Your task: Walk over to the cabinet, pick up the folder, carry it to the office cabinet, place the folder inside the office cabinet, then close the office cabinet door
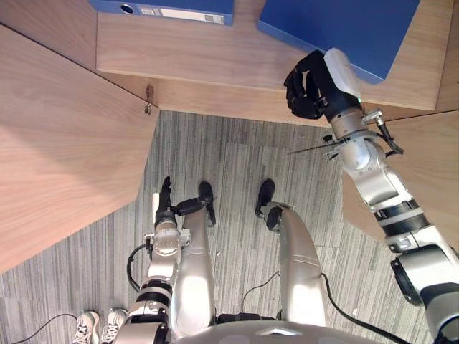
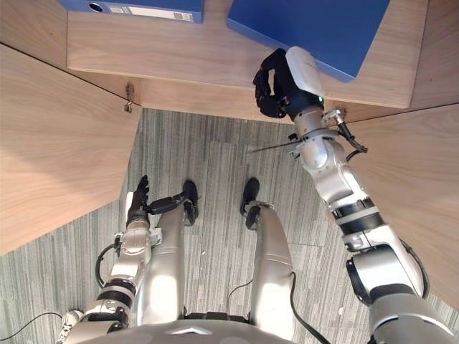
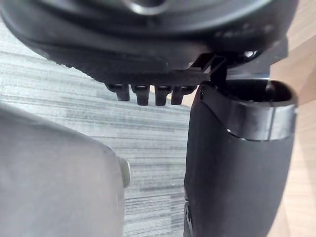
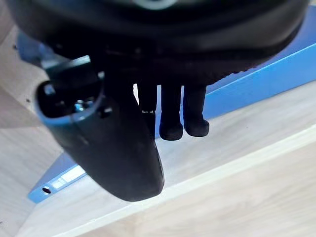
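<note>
We are standing at a wooden cabinet with both doors swung wide: the left door [image 1: 64,143] fills the 9 o'clock side of the head view and the right door [image 1: 430,158] the 3 o'clock side. The striped carpet [image 1: 237,165] lies between them.

The shelf [image 1: 215,57] runs across 12 o'clock. The blue folder [image 1: 337,25] lies flat and askew on it at about 1 o'clock. A second blue folder [image 1: 165,7] sits at 11 o'clock with its labelled spine towards us, well apart from the first.

Our right hand [image 1: 308,89] hovers over the shelf's front part, just beside the folder's edge at the folder's 7 o'clock. In the right wrist view its fingers [image 4: 171,113] hang loosely bent with the tips reaching past the blue edge over the shelf, and they grip nothing. Our left hand [image 1: 166,197] hangs low at 7 o'clock beside the leg, with straight fingers and nothing in it.

On progress, neither hand holds the folder, and it rests inside a cabinet that has doors. We judge this to be the office cabinet with the folder already placed. That would leave drawing the right hand clear and closing the door. We cannot rule out that this is the first cabinet. In that case only the walk is done, and the pickup and all later steps remain.
</note>
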{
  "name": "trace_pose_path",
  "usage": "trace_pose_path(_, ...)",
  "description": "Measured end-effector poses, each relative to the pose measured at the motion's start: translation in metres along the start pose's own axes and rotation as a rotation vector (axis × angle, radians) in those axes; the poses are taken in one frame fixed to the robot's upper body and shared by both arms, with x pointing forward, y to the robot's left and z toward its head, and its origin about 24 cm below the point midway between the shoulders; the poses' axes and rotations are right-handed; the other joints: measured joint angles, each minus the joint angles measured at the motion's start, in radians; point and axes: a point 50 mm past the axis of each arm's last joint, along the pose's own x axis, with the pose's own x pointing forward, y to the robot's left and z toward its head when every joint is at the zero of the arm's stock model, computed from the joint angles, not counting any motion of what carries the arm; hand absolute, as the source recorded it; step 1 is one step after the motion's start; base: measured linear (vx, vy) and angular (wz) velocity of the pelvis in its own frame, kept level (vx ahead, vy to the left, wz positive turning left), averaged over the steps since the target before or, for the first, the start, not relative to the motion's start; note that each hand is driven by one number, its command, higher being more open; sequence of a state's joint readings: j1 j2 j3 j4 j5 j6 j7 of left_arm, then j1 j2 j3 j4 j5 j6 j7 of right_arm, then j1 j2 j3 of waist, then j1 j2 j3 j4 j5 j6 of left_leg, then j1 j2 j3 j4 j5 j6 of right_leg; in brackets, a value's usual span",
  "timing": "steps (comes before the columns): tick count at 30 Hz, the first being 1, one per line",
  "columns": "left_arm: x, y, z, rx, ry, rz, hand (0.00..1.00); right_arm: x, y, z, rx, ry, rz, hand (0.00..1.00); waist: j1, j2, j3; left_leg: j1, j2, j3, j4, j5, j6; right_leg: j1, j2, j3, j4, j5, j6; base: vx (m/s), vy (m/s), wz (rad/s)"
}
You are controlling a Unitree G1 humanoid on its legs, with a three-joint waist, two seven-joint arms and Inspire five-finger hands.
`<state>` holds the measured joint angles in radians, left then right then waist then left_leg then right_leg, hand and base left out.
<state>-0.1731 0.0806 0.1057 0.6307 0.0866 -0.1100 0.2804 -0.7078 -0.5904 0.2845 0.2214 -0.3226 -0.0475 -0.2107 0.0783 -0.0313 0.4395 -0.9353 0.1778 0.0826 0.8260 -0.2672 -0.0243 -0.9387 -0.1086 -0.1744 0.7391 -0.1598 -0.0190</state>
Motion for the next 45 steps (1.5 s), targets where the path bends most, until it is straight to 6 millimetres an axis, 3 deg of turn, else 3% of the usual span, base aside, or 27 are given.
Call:
trace_pose_path(6,0.0,0.0,0.003,-0.008,-0.02,0.008,1.0,0.02,-0.022,-0.001,0.01,0.028,-0.119,0.0,0.002,0.0,0.0,-0.02,-0.003,-0.001,0.001,0.001,0.001,-0.022,-0.003,0.001,0.003,0.0,0.0,0.0,0.012,0.0)
trace_pose_path(12,0.0,-0.001,0.004,-0.033,-0.02,0.024,1.0,0.038,-0.051,-0.013,0.082,0.131,-0.253,0.0,0.003,0.003,0.002,-0.028,-0.006,-0.004,0.0,0.001,0.002,-0.028,-0.006,0.0,0.003,0.001,0.002,0.01,0.03,0.01)
trace_pose_path(18,-0.001,-0.001,0.004,-0.04,-0.017,0.037,1.0,0.05,-0.061,-0.023,0.051,0.21,-0.277,0.0,0.0,0.006,0.003,-0.029,-0.009,-0.005,-0.001,0.002,0.003,-0.028,-0.009,-0.001,0.001,0.001,0.002,0.0,0.022,0.01)
trace_pose_path(25,-0.001,-0.003,0.004,-0.056,-0.011,0.038,1.0,0.049,-0.061,-0.026,0.021,0.226,-0.292,0.0,-0.002,0.016,0.003,-0.034,-0.012,-0.007,-0.001,0.002,0.003,-0.029,-0.012,-0.004,0.001,0.002,0.003,0.0,0.024,0.01)
trace_pose_path(34,-0.002,-0.006,0.004,-0.056,-0.011,0.033,1.0,0.021,-0.062,-0.017,0.041,0.14,-0.395,0.0,-0.001,0.022,0.006,-0.028,-0.02,-0.002,-0.004,0.003,0.005,-0.029,-0.021,-0.001,0.007,0.002,0.003,0.0,0.015,0.01)
trace_pose_path(45,-0.002,-0.006,0.005,-0.025,-0.024,0.026,1.0,-0.008,-0.032,-0.014,-0.008,0.088,-0.322,0.0,0.0,0.022,0.006,-0.027,-0.025,0.003,-0.003,0.006,0.01,-0.027,-0.027,0.0,0.007,0.002,0.004,-0.01,0.008,0.01)
